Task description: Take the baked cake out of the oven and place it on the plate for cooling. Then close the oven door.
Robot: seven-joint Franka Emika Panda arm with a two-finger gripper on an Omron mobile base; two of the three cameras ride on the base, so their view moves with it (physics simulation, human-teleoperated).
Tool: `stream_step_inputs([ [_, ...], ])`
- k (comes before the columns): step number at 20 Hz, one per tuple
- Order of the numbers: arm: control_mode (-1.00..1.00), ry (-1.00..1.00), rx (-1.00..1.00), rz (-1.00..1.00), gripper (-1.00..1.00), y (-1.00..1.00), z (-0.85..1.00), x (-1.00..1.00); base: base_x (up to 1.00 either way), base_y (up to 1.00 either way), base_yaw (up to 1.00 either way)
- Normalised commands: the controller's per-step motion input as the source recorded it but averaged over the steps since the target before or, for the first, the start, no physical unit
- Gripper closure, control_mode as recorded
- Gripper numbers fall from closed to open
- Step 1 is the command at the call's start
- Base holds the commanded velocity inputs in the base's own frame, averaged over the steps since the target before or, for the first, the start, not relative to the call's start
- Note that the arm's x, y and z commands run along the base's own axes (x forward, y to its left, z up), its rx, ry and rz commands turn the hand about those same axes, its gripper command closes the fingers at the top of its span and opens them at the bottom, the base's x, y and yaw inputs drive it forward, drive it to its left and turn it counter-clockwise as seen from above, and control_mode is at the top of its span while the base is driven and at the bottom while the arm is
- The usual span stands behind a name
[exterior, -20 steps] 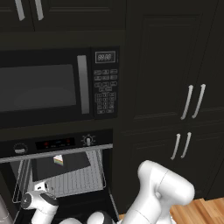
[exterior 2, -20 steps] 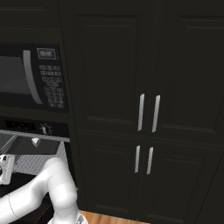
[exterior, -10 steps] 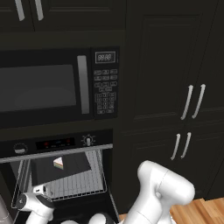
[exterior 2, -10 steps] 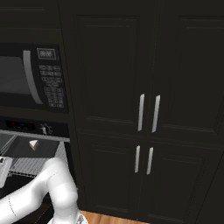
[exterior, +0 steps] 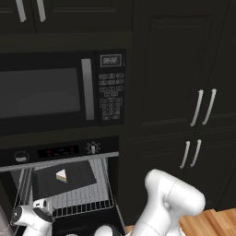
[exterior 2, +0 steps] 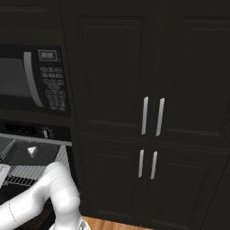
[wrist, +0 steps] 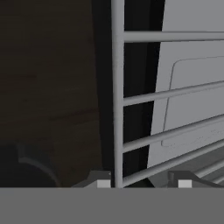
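Note:
The oven (exterior: pixel 60 151) stands open under the microwave, and its silver wire rack (exterior: pixel 87 198) is drawn out. On the rack lies a dark flat tray (exterior: pixel 76 177) with the baked cake (exterior: pixel 61 175), a tiny pale layered wedge, also seen as the cake (exterior 2: pixel 31 152) from the right. My gripper (exterior: pixel 40 206) is at the rack's front left corner, below and left of the cake. In the hand view the gripper (wrist: pixel 144 183) is open, and the rack's edge bar (wrist: pixel 117 87) passes between the tips, close to the left fingertip (wrist: pixel 103 183). The oven door hangs down below the rack, mostly hidden.
A black microwave (exterior: pixel 50 92) with keypad sits directly above the oven. Tall dark cabinet doors with silver handles (exterior: pixel 205 108) fill the right. My white arm (exterior: pixel 170 198) curves across the lower foreground. Wooden floor (exterior: pixel 212 221) shows at the bottom right.
The rack with tray and cake has slid slightly outward, toward the cameras. My gripper moved a little left and down along with the rack's front corner.

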Motion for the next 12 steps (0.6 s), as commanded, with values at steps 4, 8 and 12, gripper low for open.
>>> stream_step_inputs([
  [4,-1.0,0.07,-0.04,-0.09,1.0,0.13,-0.7,-0.67,0.0,0.0,0.0],
  [8,-1.0,0.08,-0.06,-0.1,1.0,0.14,-0.72,-0.68,0.0,0.0,0.0],
  [12,-1.0,0.1,-0.07,-0.1,1.0,0.14,-0.72,-0.65,0.0,0.0,0.0],
])
